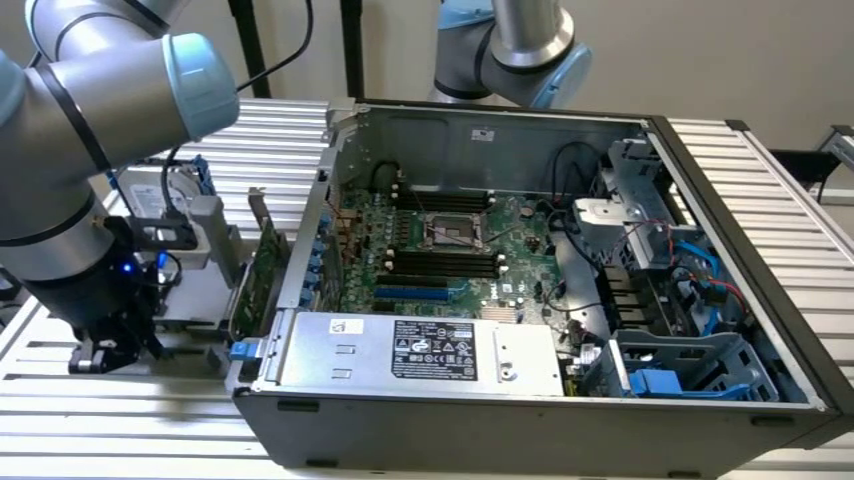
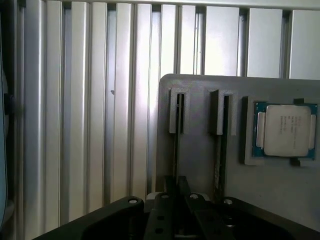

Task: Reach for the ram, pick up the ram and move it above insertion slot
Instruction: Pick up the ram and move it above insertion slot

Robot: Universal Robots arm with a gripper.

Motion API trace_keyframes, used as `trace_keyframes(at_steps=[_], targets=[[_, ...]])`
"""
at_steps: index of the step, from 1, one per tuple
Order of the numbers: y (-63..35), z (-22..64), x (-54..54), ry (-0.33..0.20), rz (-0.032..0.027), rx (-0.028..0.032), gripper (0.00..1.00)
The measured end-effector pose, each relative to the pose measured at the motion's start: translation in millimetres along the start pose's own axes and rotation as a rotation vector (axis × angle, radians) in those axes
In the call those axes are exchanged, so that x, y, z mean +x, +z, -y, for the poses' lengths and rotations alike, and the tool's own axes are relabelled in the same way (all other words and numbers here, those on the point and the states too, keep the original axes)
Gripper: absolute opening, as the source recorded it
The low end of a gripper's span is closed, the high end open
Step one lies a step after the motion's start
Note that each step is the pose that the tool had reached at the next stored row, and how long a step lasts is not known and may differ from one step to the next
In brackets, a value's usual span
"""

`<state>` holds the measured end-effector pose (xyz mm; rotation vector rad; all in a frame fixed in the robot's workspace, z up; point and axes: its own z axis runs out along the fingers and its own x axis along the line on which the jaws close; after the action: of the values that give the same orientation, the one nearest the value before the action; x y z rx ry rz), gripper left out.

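Black gripper (image 2: 176, 182) sits low over the grey holder (image 2: 197, 165), right at one end of the ram (image 2: 176, 140), which stands on edge in one of the holder's narrow grooves; the gripper is closed. The ram is seated in the holder, not lifted out. Just beside it, in the next groove, a second stick (image 2: 220, 150) stands the same way, and past that a CPU (image 2: 285, 131) lies flat in a square recess. The holder rests on a table (image 2: 90, 130) of ribbed aluminium slats. In the exterior view the gripper (image 1: 110, 350) is down near the table at the far left, under the bent silver arm (image 1: 80, 130) and outside the open case (image 1: 534, 425). A green card (image 1: 251, 285) stands upright between the gripper and the case's wall. Inside the case the motherboard (image 1: 447, 245) lies flat with its dark slots (image 1: 441, 265) near the middle, well apart from the gripper, and a grey power supply (image 1: 414, 350) sits along the near edge. A second arm (image 1: 523, 50) hangs behind the case
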<state>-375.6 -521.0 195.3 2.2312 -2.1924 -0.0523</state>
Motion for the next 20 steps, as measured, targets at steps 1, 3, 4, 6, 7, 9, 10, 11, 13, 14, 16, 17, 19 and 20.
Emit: trace_keyframes(at_steps=[1, 3, 4, 6, 7, 9, 10, 11, 13, 14, 16, 17, 19, 20], targets=[[-1.2, 0.1, 0.0, 0.000, 0.0000, -0.0003, 0.14], [-4.0, 0.2, -0.1, 0.000, -0.0001, -0.0009, 0.14], [-5.6, 0.3, -0.1, 0.000, -0.0001, -0.0011, 0.14], [-9.4, 0.5, -0.3, 0.000, 0.0000, -0.0017, 0.14], [-11.9, 0.7, -0.3, 0.000, 0.0000, -0.0023, 0.14], [-17.7, 1.1, -0.6, 0.000, 0.0000, -0.0031, 0.14], [-21.8, 1.4, -0.7, 0.000, 0.0000, -0.0040, 0.14], [-26.3, 1.7, -0.7, 0.000, 0.0000, -0.0050, 0.14], [-35.6, 2.6, -1.0, 0.000, 0.0001, -0.0069, 0.14], [-40.2, 3.3, -1.0, 0.000, 0.0000, -0.0078, 0.14], [-49.4, 5.0, -1.2, 0.000, 0.0002, -0.0086, 0.14], [-53.9, 5.9, -1.3, 0.000, 0.0001, -0.0089, 0.14], [-63.0, 8.2, -1.4, 0.000, 0.0001, -0.0093, 0.14], [-67.6, 9.6, -1.5, -0.001, 0.0001, -0.0093, 0.14]])
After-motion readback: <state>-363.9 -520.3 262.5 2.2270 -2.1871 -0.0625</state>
